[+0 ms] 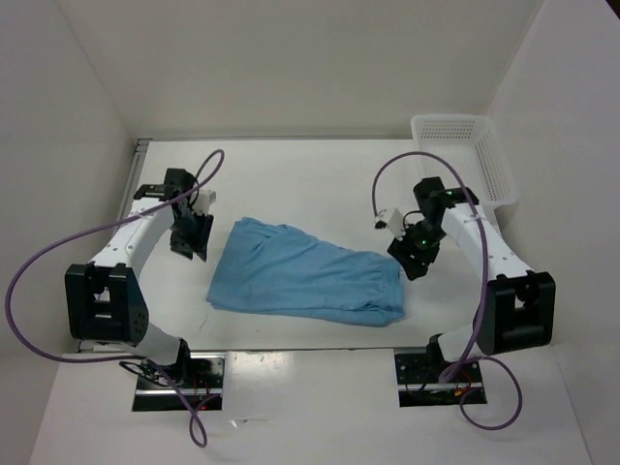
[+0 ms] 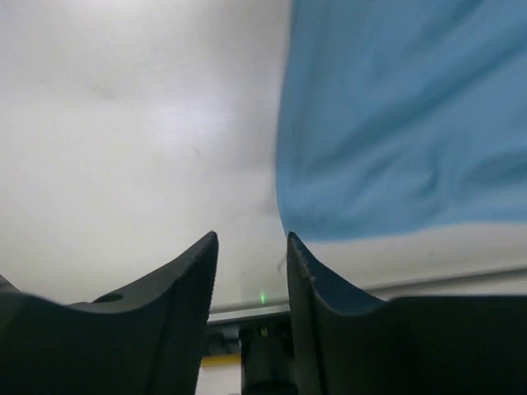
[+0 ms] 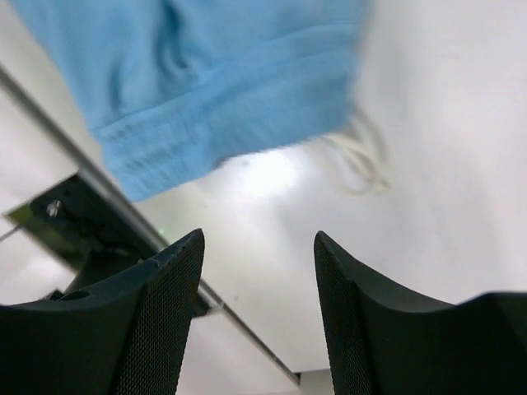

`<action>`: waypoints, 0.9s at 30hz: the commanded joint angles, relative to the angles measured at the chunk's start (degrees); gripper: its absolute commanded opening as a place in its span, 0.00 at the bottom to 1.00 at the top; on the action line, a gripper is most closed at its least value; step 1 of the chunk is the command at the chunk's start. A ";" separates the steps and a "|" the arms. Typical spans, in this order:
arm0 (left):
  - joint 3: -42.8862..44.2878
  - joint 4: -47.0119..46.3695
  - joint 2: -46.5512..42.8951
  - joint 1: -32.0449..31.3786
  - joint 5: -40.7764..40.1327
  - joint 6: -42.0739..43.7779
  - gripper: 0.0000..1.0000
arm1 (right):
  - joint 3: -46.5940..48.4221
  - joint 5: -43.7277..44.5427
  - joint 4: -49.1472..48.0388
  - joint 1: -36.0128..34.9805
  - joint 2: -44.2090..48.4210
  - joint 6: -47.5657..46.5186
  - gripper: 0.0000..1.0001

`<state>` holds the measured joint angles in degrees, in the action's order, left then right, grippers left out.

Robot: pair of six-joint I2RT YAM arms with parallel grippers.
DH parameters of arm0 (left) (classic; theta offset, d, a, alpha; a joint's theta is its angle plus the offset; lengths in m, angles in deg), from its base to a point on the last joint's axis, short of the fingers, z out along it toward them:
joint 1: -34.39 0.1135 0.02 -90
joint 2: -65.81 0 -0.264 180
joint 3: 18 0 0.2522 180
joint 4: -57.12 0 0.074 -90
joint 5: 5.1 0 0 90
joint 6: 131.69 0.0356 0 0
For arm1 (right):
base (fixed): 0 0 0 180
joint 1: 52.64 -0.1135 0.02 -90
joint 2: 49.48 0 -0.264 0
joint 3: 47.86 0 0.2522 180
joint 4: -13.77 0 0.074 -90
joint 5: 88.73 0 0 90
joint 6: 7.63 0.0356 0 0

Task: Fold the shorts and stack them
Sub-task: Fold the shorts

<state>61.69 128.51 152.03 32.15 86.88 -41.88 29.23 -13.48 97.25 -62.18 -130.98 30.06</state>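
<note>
Shorts (image 1: pixel 302 276) lie flat on the white table (image 1: pixel 291 174), in the middle, between the two arms. They look folded in half once, I think, so one more fold and the stacking may be left. The left gripper (image 1: pixel 191 240) sits just beside their left edge, fingers apart, holding nothing. The right gripper (image 1: pixel 415 257) is by the waistband end, also spread and empty. I count one pair of shorts, one white drawstring (image 3: pixel 360 155), one mesh basket (image 1: pixel 494 165) and two grippers.
</note>
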 commanded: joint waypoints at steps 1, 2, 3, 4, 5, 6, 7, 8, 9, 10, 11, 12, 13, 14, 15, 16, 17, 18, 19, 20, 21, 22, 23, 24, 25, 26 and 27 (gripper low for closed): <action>5.43 -8.22 1.84 0.48 2.40 0.19 0.49 | 5.22 -3.79 -4.31 4.69 2.04 2.30 0.62; 7.44 -10.23 3.07 0.48 3.46 0.19 0.49 | 5.22 -4.85 -5.45 4.71 1.43 3.61 0.65; 8.59 -11.38 6.48 -0.47 4.17 0.19 0.52 | 5.22 -6.34 -6.86 4.71 1.43 5.28 0.69; 9.82 -12.44 8.51 -0.48 4.17 0.19 0.52 | 5.22 -6.96 -10.35 4.71 0.47 9.30 0.70; 11.22 -13.84 10.71 -1.27 4.17 0.19 0.52 | 5.22 -6.97 -12.56 4.01 -0.93 12.12 0.70; 14.28 -14.55 14.82 -1.28 4.96 0.19 0.52 | 4.70 -8.10 -14.50 3.22 -1.64 14.58 0.73; 15.79 -15.08 16.69 -1.28 5.57 0.19 0.53 | 4.09 -8.11 -18.78 3.21 -2.35 19.48 0.74; 17.11 -16.39 18.27 -1.28 5.58 0.19 0.54 | 3.47 -7.59 -21.26 2.08 -3.14 22.05 0.74; 18.00 -17.10 20.64 -1.28 5.58 0.19 0.54 | 2.16 -5.84 -23.37 2.07 -3.14 23.91 0.75; 18.53 -18.67 21.53 -1.97 6.10 0.19 0.56 | 1.45 -5.13 -26.00 1.37 -3.15 25.32 0.75; 19.05 -19.30 22.41 -1.98 6.11 0.19 0.56 | 0.75 -4.34 -26.90 0.84 -3.67 25.33 0.76; 19.06 -20.00 23.72 -2.76 6.11 0.19 0.57 | -0.65 -3.11 -27.87 0.32 -3.67 26.12 0.77; 19.06 -21.49 24.35 -3.64 5.41 0.19 0.58 | -1.45 -3.10 -28.92 0.31 -4.37 26.73 0.79; 19.06 -22.11 25.05 -3.65 5.40 0.19 0.58 | -2.06 -2.49 -30.85 0.31 -4.38 28.13 0.79; 19.06 -22.12 26.45 -4.52 5.40 0.19 0.60 | -2.59 -2.48 -31.56 0.31 -5.68 28.14 0.79; 19.06 -22.64 27.16 -5.05 5.40 0.19 0.60 | -3.47 -2.48 -32.18 -0.21 -6.22 28.75 0.79; 19.06 -22.65 27.86 -5.84 6.19 0.19 0.60 | -3.48 -2.48 -33.23 -0.22 -6.22 28.76 0.79; 19.06 -22.65 29.09 -5.85 6.20 0.19 0.60 | -4.09 -2.48 -33.76 -0.22 -7.18 28.76 0.79; 19.06 -23.25 29.71 -6.54 6.20 0.19 0.60 | -4.88 -2.48 -33.77 -1.61 -7.88 28.76 0.79; 19.06 -23.26 30.24 -6.55 6.89 0.19 0.60 | -5.58 -2.48 -33.77 -2.32 -7.89 27.72 0.79; 19.06 -23.78 30.94 -6.55 7.42 0.19 0.60 | -6.11 -2.48 -33.77 -3.19 -8.41 26.31 0.79; 19.06 -23.79 30.94 -6.55 7.95 0.19 0.60 | -6.11 -1.96 -33.77 -4.86 -8.42 25.78 0.79; 19.06 -23.79 31.47 -6.55 9.17 0.19 0.58 | -6.98 -1.96 -33.77 -5.48 -8.42 25.77 0.77; 19.06 -23.79 32.08 -7.07 9.71 0.19 0.53 | -7.86 -1.96 -34.46 -6.01 -8.94 25.77 0.74; 19.06 -23.79 32.09 -7.08 9.71 0.19 0.49 | -7.87 -1.96 -34.47 -6.02 -8.95 25.77 0.68; 19.06 -23.79 32.78 -7.08 10.23 0.19 0.44 | -7.87 -1.96 -35.08 -6.02 -9.55 26.47 0.63; 19.06 -23.79 33.49 -7.08 10.24 0.19 0.34 | -7.87 -1.43 -35.08 -6.02 -9.56 26.47 0.59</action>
<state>79.72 105.53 182.72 25.22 94.22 -41.96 21.82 -15.68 65.82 -68.04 -139.72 56.02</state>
